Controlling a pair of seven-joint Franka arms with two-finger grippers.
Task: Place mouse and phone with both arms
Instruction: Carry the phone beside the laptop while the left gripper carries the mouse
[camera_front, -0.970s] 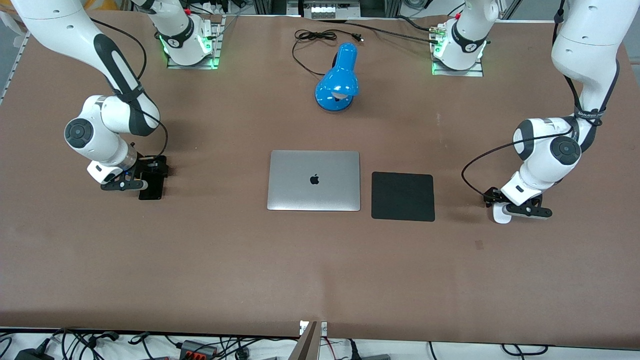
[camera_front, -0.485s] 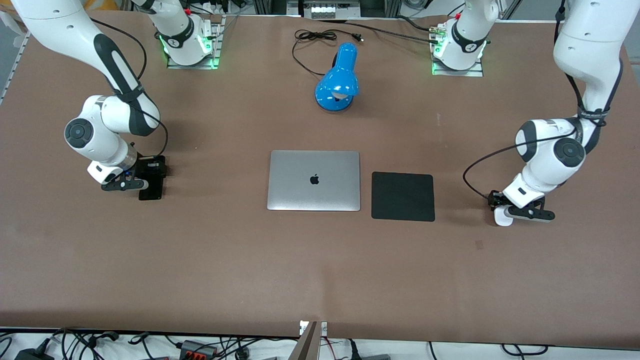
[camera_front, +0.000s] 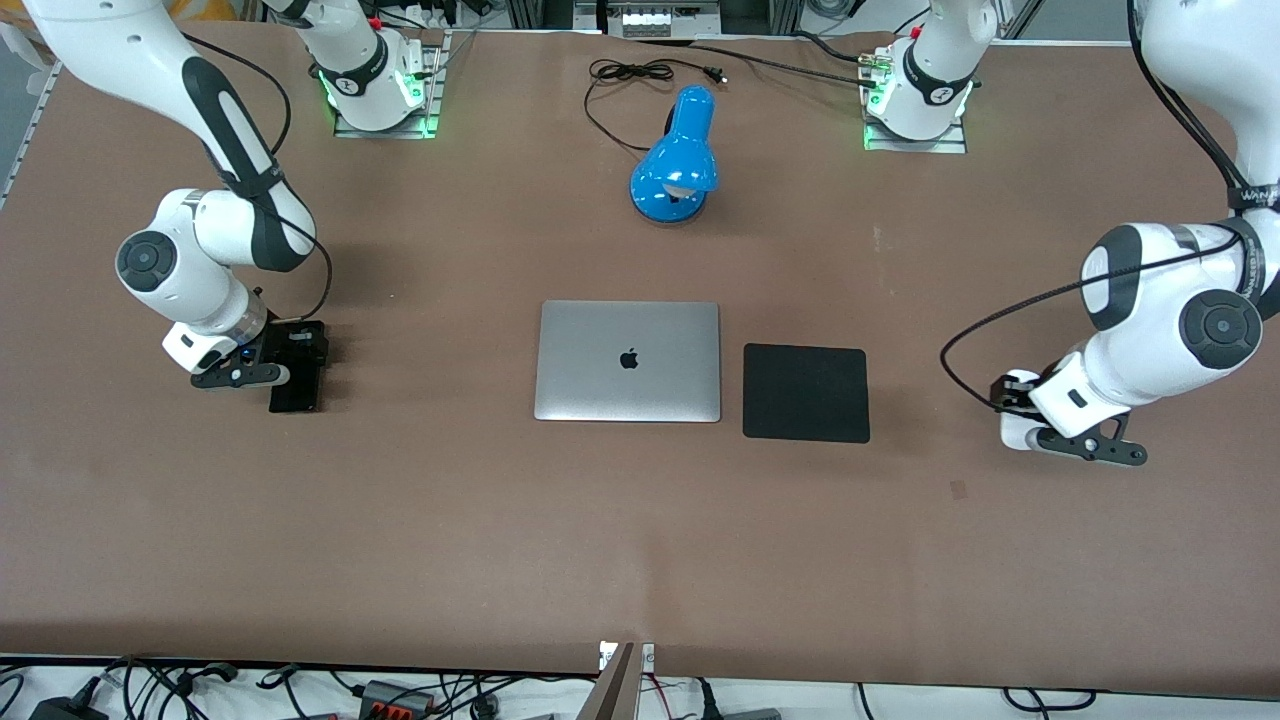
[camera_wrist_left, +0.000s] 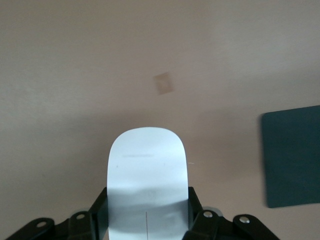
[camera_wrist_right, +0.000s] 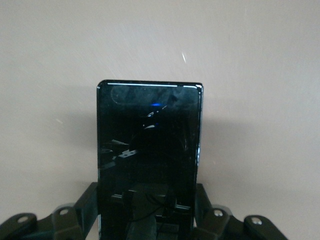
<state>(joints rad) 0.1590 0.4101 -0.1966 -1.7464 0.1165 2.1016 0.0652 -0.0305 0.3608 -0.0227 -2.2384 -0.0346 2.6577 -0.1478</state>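
My left gripper (camera_front: 1022, 412) is shut on the white mouse (camera_front: 1015, 435) and holds it well above the table, beside the black pad toward the left arm's end. In the left wrist view the mouse (camera_wrist_left: 148, 170) sits between the fingers of my left gripper (camera_wrist_left: 148, 212), with its shadow on the table below. My right gripper (camera_front: 290, 362) is shut on the black phone (camera_front: 295, 396) and holds it flat, low over the table near the right arm's end. In the right wrist view the phone (camera_wrist_right: 150, 145) is clamped at its sides by my right gripper (camera_wrist_right: 148, 210).
A closed silver laptop (camera_front: 628, 360) lies mid-table with a black square pad (camera_front: 806, 392) beside it toward the left arm's end; the pad also shows in the left wrist view (camera_wrist_left: 292, 155). A blue desk lamp (camera_front: 675, 160) and its black cable (camera_front: 640, 75) lie near the bases.
My left gripper has risen with the mouse and moved toward the left arm's end of the table. My right gripper has shifted slightly toward the right arm's end with the phone.
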